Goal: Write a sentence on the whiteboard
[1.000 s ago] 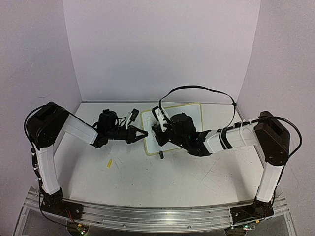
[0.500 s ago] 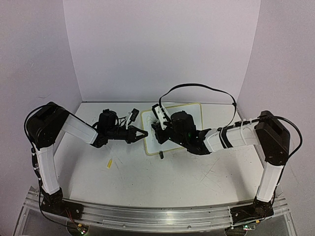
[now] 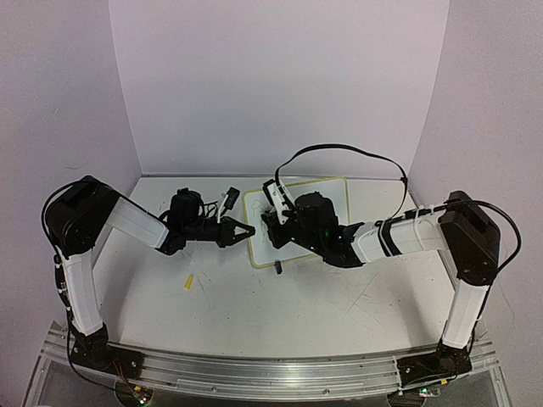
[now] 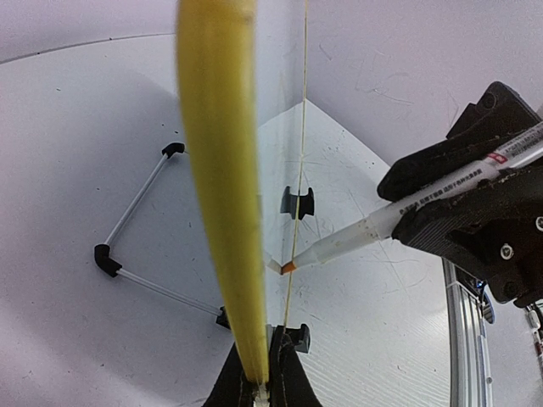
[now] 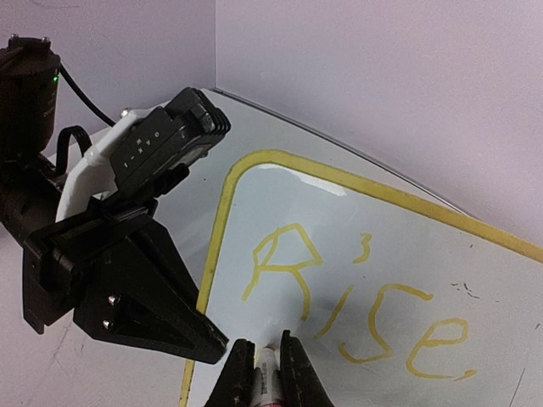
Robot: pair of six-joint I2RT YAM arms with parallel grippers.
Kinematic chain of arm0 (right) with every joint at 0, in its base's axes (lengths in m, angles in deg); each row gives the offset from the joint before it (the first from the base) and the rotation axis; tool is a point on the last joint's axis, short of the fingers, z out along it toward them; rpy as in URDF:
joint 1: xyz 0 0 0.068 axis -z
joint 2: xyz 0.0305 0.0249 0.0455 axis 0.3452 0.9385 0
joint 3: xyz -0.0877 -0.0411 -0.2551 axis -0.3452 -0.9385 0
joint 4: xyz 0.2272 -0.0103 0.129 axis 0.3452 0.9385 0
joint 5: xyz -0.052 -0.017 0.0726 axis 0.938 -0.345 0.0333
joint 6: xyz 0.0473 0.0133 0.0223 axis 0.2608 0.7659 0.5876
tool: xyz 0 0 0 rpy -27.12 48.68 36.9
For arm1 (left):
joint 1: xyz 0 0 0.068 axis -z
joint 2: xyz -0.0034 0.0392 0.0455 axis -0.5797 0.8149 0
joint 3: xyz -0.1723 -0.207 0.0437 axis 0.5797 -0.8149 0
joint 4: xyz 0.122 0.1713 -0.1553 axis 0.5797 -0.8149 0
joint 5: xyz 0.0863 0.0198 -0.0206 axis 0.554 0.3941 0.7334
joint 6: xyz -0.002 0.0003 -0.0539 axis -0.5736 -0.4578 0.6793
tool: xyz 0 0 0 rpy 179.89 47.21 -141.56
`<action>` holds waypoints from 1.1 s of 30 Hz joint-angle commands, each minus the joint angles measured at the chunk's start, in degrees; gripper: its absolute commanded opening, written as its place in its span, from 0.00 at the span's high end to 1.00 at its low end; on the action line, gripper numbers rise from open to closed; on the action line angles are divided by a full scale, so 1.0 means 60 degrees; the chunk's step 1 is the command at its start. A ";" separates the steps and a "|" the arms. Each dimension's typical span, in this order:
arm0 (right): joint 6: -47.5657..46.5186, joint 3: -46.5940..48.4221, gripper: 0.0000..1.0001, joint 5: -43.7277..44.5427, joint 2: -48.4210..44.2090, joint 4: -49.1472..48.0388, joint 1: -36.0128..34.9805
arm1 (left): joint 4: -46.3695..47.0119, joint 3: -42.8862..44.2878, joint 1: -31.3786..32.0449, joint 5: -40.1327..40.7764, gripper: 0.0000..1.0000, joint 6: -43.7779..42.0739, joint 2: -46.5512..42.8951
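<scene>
white marker [image 4: 373, 225] angled in right hand [image 5: 265, 349], left hand [image 4: 259, 373] pinching whiteboard [image 5: 365, 212]

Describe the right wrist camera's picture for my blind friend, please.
A small yellow-rimmed whiteboard bears "Rise" in yellow handwriting. At the bottom edge the right hand pinches a marker aimed below the R, and the black left hand grips the board's left rim.

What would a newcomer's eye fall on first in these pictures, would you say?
Probably the yellow word "Rise" written on the whiteboard, which lies mid-table toward the back. Next, the right gripper is shut on a marker with its tip at the board. The left gripper pinches the board's yellow rim at its left edge.
</scene>
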 commanded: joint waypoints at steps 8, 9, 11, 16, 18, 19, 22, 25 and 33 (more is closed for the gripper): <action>0.0297 -0.0394 1.00 0.0168 -0.0111 0.0026 0.0176 | -0.0996 0.0112 -0.0117 0.1228 1.00 -0.0666 0.0003; 0.0318 -0.0408 1.00 0.0143 -0.0095 0.0017 0.0183 | -0.0994 0.0113 -0.0116 0.1236 1.00 -0.0667 0.0000; 0.0366 -0.0425 1.00 0.0102 -0.0059 0.0015 0.0177 | -0.1004 0.0118 -0.0113 0.1221 1.00 -0.0667 0.0009; 0.0437 -0.0525 1.00 0.0041 0.0046 -0.0010 0.0147 | -0.1000 0.0105 -0.0116 0.1242 1.00 -0.0667 0.0009; 0.0437 -0.0569 1.00 0.0049 0.0052 -0.0018 0.0132 | -0.1014 0.0112 -0.0116 0.1243 1.00 -0.0667 0.0019; 0.0437 -0.0595 1.00 0.0063 0.0053 -0.0014 0.0133 | -0.1009 0.0121 -0.0116 0.1243 1.00 -0.0671 0.0020; 0.0493 -0.0659 1.00 0.0043 0.0057 -0.0026 0.0117 | -0.1014 0.0140 -0.0116 0.1224 1.00 -0.0670 0.0047; 0.0782 -0.0684 1.00 0.0023 0.0110 -0.0047 0.0103 | -0.1009 0.0139 -0.0114 0.1214 1.00 -0.0667 0.0063; 0.0966 -0.0783 1.00 -0.0009 0.0290 -0.0119 0.0061 | -0.1008 0.0109 -0.0120 0.1230 1.00 -0.0682 0.0051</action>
